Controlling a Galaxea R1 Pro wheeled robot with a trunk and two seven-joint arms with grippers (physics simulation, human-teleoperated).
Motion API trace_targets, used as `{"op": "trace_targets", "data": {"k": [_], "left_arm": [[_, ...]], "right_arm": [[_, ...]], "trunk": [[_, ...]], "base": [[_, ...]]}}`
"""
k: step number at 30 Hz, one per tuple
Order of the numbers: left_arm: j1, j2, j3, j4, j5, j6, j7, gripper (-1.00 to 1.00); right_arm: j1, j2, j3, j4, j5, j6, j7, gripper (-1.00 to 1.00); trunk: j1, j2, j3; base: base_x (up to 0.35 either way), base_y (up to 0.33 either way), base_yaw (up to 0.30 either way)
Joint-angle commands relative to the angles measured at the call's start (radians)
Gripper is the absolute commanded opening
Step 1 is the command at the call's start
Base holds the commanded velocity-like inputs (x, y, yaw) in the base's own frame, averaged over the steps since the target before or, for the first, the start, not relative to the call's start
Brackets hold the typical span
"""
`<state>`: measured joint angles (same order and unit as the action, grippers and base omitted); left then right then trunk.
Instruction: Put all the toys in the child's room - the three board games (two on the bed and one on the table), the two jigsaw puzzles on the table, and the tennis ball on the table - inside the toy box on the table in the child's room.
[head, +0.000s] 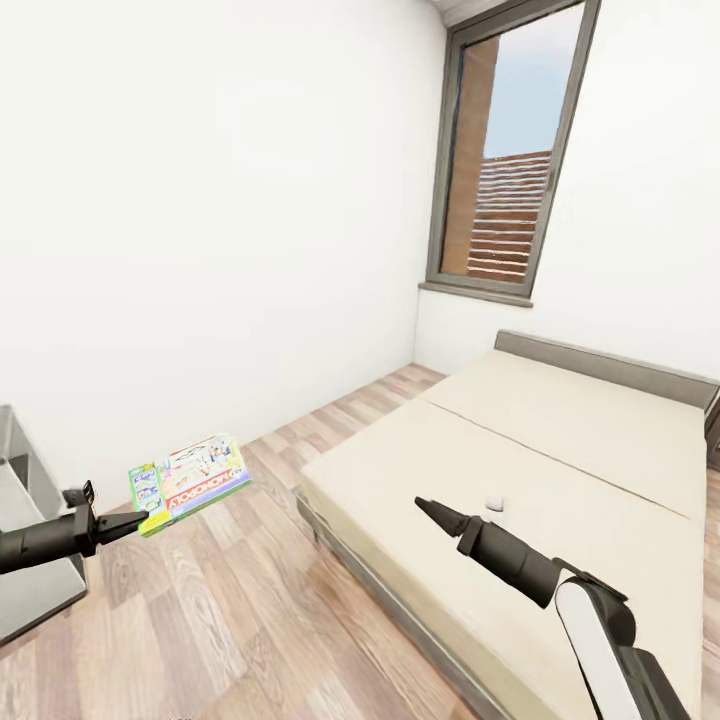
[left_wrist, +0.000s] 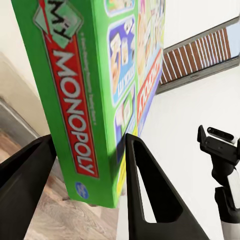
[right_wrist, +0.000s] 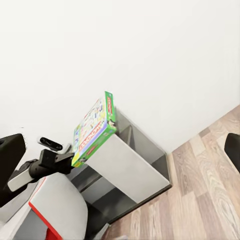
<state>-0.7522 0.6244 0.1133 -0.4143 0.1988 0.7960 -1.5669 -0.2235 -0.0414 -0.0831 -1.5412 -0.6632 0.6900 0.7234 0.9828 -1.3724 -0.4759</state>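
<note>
My left gripper (head: 135, 522) is shut on the lower edge of a green-edged Monopoly board game (head: 190, 480), held tilted above the wood floor. In the left wrist view both black fingers (left_wrist: 150, 190) clamp the board game (left_wrist: 75, 85). The right wrist view shows the same game (right_wrist: 95, 131) held in front of the table (right_wrist: 125, 167). My right gripper (head: 425, 505) hangs open over the beige bed (head: 560, 470), holding nothing; its fingers (right_wrist: 11, 152) sit wide apart. The toy box, jigsaw puzzles and tennis ball are out of view.
The grey table end (head: 25, 560) stands at the far left against the white wall. The small white object (head: 493, 504) over the mattress is part of my right wrist camera. A tall dark-framed window (head: 510, 160) is beyond the bed's low grey headboard (head: 610, 365). Wood plank floor (head: 250, 620) runs between bed and wall.
</note>
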Motion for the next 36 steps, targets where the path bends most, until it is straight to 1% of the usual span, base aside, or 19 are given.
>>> {"op": "trace_targets", "data": {"k": [1,15,23,36], "left_arm": [[-0.001,0.000,0.002,0.000,0.001,0.011,-0.004,-1.00],[-0.001,0.000,0.003,0.000,0.001,0.012,-0.004,-1.00],[-0.001,0.000,0.003,0.000,0.001,0.012,-0.004,-1.00],[-0.001,-0.003,0.002,0.000,0.001,0.011,-0.004,-1.00]], "right_arm": [[-0.001,0.000,-0.001,0.000,-0.004,0.007,0.001,1.00],[-0.001,0.000,0.001,0.001,-0.004,0.006,-0.001,1.00],[-0.001,0.000,-0.002,0.000,-0.004,0.005,0.001,1.00],[-0.001,0.000,0.000,0.000,-0.004,0.006,0.001,1.00]], "trunk": [[0.000,-0.001,0.000],[-0.054,0.097,0.059],[-0.084,0.153,0.086],[-0.134,0.244,0.127]], "base": [[0.025,0.020,0.211],[0.004,0.003,0.209],[0.000,0.000,0.074],[0.000,0.000,0.264]]}}
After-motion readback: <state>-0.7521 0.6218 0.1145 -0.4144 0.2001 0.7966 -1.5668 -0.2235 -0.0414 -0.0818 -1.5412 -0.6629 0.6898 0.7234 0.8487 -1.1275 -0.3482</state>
